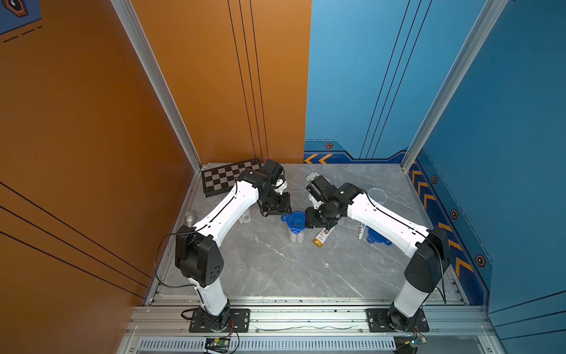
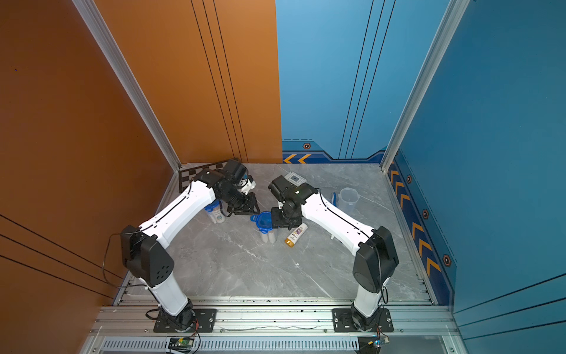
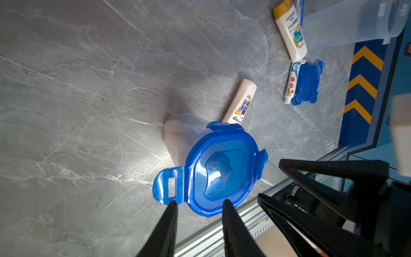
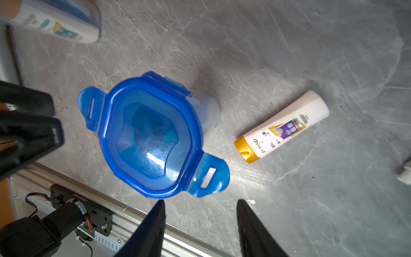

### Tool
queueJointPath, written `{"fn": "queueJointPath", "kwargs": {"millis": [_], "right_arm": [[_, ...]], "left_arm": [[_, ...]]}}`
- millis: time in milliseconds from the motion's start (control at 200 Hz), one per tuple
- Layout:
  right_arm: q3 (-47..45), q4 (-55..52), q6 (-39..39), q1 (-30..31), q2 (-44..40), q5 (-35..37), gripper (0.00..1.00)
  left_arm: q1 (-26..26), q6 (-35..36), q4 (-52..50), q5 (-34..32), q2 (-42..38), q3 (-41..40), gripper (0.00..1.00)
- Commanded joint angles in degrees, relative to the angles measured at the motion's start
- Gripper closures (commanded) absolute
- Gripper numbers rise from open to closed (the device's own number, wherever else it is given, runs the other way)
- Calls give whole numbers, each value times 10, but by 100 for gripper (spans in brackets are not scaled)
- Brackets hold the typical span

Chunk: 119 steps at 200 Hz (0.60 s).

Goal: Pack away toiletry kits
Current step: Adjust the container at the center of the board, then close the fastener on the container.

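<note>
Three clear cups stand on the grey worktop. The middle cup is upright at the centre, with white items dimly visible inside and its blue lid seated on top. Two clip tabs stick out flat, so it looks unfastened.

The left hand and right hand flank this lid from opposite sides. Both have their jaws spread at the rim and are pinching nothing.

By the left arm, a second cup is lidded with a bottle inside, so that kit looks packed. The third cup stands open at the far right.

Still loose are a gold-capped bottle lying just beside the middle cup, a second bottle near the open cup, and a toothpaste tube touching a spare lid. No toothbrush can be made out.

The task seems roughly half done. The near half of the worktop is bare. A chequered board, a grey microphone and a flat white box sit along the far and left edges.
</note>
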Motion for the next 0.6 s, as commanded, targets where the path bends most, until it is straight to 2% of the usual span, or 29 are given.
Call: {"fn": "queueJointPath", "kwargs": {"millis": [0,481,516,591], "right_arm": [[-8,24,33,-10,4,-30,47],[-36,74,55,-7,21,-69,53],[-37,74,55,-7,22,-69,53],[-37,78,55,-9,27,-72,53]], "left_arm": [[-5,20,-15,1,15,23,64],[-5,22,-11,26,25,-3,63],[-5,20,-7,33,25,-6,62],[-4,12,-1,43,26,-14,53]]}}
